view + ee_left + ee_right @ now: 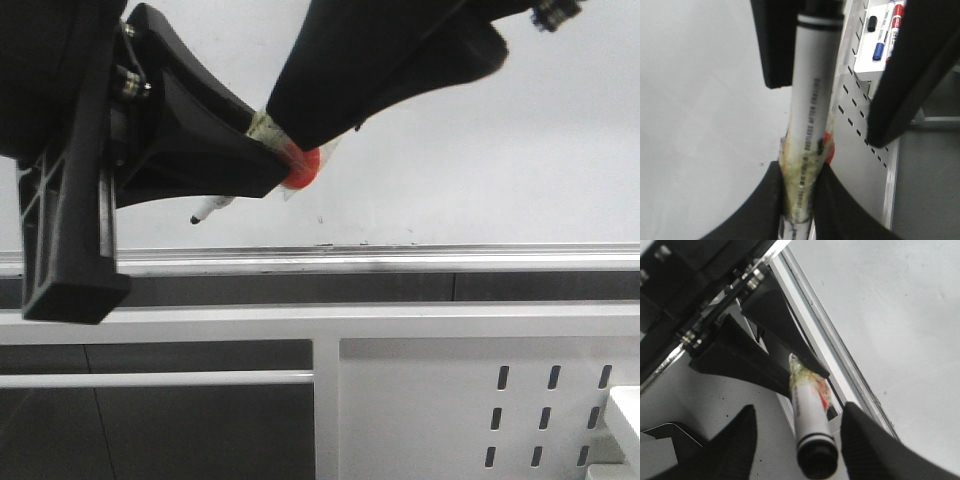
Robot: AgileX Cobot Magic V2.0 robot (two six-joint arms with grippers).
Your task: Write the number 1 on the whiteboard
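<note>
Whiteboard (520, 150) fills the upper part of the front view, plain white and glossy, edged below by a silver tray rail (400, 258); a few tiny dark specks sit just above the rail, and no long vertical stroke shows on the visible board surface. Left gripper (262, 160) reaches in from the left side of the front view, its black fingers closed on a white marker pen (212, 209). Pen barrel is wrapped in yellowish tape (802, 172) where the fingers clamp it, with a patch of red (303, 168) showing at the grip. Dark tip of the pen points down and to the left, close to the board and a little above the rail; contact between tip and board cannot be told. Left wrist view shows the pen running lengthwise between the two finger pads (762, 210), printed text along its barrel and a black band near the far end. Right gripper (795, 440) comes in from upper right in the front view, meeting the pen at the taped section; in the right wrist view its two fingers stand apart on either side of the pen's black end, not visibly pressing it. White slotted metal panel (480, 410) sits below the rail at lower right. Left wrist view also catches a small tray (867, 70) holding a blue marker (880, 47) and a red marker (897, 17).
</note>
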